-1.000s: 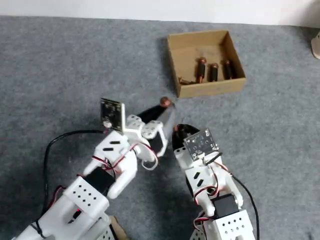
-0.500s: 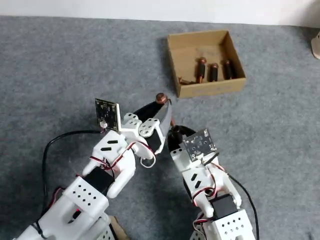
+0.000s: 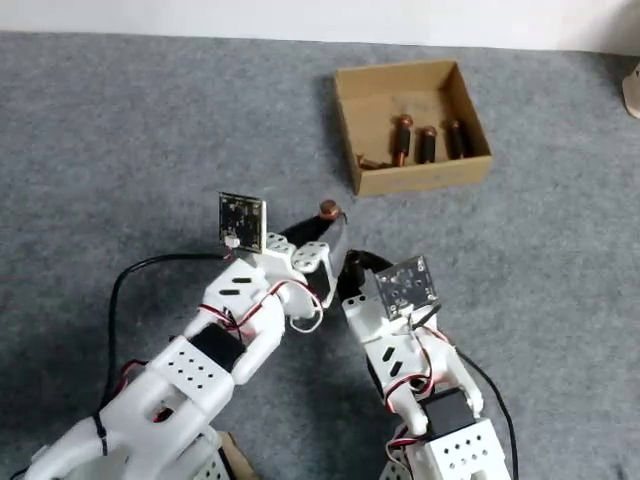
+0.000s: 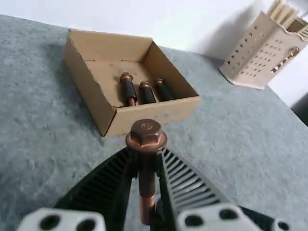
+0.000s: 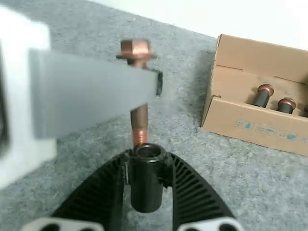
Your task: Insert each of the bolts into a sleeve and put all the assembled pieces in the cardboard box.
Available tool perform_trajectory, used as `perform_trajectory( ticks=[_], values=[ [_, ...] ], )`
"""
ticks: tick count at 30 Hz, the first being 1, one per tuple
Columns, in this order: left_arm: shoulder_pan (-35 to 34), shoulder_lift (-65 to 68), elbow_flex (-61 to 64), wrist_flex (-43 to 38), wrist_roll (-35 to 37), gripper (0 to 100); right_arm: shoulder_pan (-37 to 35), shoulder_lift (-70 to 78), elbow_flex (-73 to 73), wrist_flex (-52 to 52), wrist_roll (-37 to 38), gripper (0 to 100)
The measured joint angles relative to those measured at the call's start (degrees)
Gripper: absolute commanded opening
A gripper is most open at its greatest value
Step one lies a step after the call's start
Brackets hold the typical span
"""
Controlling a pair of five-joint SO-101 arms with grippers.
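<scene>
Centre of the high view: the left hand (image 4: 147, 156) is clamped on the copper-coloured hex-head metal bolt (image 4: 146, 137) by its shank. The right hand (image 5: 147, 161) pinches the black cylindrical sleeve (image 5: 146, 192). Both look rigid, smooth and probably slippery, so mid-body grips suit them.

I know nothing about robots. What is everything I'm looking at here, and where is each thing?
table: one, grey fuzzy cover, under everything.
cardboard box: one, brown, open, at the table's far side.
assembled pieces: three, copper heads in black sleeves, side by side inside the box.
bolt: one, copper, in the left gripper, tip at the sleeve's mouth.
sleeve: one, black, in the right gripper.
holder: one, cream, perforated, beyond the box.
left gripper: black fingers, shut on the bolt.
right gripper: black fingers, shut on the sleeve.
arms: two, white, near side.
</scene>
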Motion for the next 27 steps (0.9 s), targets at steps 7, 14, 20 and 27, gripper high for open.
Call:
perform_trajectory(
  ticks=[7, 14, 20, 27],
  values=[
    [0.1, -1.2, 0.0, -0.4, -0.1, 1, -0.1, 0.0, 0.0, 0.0, -0.2, 0.4],
    [0.6, -7.7, 0.0, -0.4, 0.1, 1, -0.2, 0.0, 0.0, -0.1, -0.2, 0.4],
    [0.4, -8.9, 0.0, 1.7, 1.7, 1, -0.2, 0.0, 0.0, -0.1, -0.2, 0.4],
    [1.3, -8.9, 0.0, 4.4, 2.3, 1, -0.2, 0.0, 0.0, -0.1, 0.7, 0.4]
  ],
)
